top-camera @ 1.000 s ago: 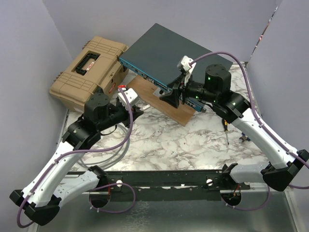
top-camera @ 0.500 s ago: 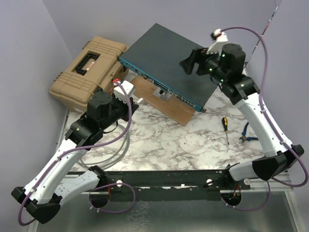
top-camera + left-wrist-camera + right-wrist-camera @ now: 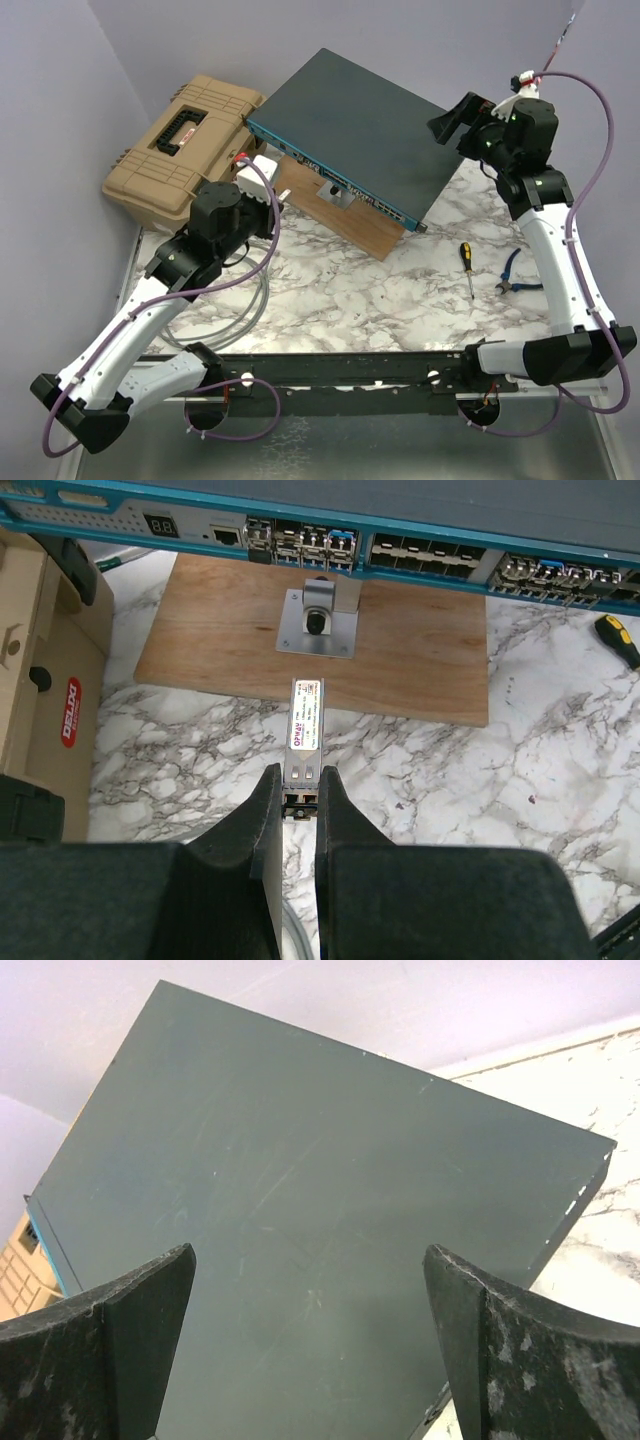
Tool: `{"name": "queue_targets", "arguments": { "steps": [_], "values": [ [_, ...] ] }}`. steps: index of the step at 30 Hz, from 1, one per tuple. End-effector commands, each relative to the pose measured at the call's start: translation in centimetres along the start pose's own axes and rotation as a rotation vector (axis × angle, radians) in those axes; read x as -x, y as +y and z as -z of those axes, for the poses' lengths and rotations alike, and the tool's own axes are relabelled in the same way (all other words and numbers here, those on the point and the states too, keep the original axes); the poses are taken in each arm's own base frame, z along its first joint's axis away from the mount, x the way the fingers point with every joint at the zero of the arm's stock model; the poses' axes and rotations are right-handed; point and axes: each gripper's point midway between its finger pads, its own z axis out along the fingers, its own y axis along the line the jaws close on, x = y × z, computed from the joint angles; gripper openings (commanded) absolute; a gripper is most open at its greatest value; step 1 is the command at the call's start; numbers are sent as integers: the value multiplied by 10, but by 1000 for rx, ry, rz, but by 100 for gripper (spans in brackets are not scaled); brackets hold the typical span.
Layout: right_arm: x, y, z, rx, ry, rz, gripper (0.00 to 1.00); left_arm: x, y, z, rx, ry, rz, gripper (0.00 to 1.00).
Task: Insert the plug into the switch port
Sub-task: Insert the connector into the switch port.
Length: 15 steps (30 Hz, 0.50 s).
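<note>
The switch (image 3: 360, 115), a flat dark grey-teal box, rests tilted at the back of the table, its blue face (image 3: 430, 542) with a row of small sockets turned toward the left arm. My left gripper (image 3: 298, 780) is shut on the plug (image 3: 306, 725), a small silver module with a white label. The plug points at the blue face and hangs over the marble, a little short of the board. My right gripper (image 3: 310, 1260) is open and empty above the switch's top (image 3: 320, 1180), near its far right corner (image 3: 455, 118).
A tan toolbox (image 3: 185, 140) stands left of the switch. Under the switch's front lies a wooden board (image 3: 345, 220) with a metal bracket (image 3: 318, 622). A screwdriver (image 3: 466, 268) and pliers (image 3: 518, 276) lie at the right. A grey cable (image 3: 248, 308) lies near the left arm.
My right arm has moved away from the switch's front face and swung back to the far right, its jaws opening wide. The left arm has shifted slightly forward, still holding the plug.
</note>
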Motion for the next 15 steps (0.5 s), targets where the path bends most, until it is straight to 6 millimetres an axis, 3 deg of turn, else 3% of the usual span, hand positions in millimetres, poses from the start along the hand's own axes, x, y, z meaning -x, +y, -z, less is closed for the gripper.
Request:
{"name": "queue_targets", "arguments": {
  "steps": [1,4,9,12,15],
  "values": [
    [-7,-22,-1,-31,33,-93,100,21,7,-6,38,-41,-35,0],
    [-8,-55,2,-100,25,-191,99,24,4,-11,22,-45,-42,0],
    [-6,-107,19,-62,-36,-407,100,33,-2,-14,-8,-87,-39,0],
    [-14,-123,19,-15,-34,-501,99,35,-4,-15,-19,-102,-37,0],
    [-24,-124,11,42,-7,-533,95,35,-5,-16,-26,-123,-35,0]
  ]
}}
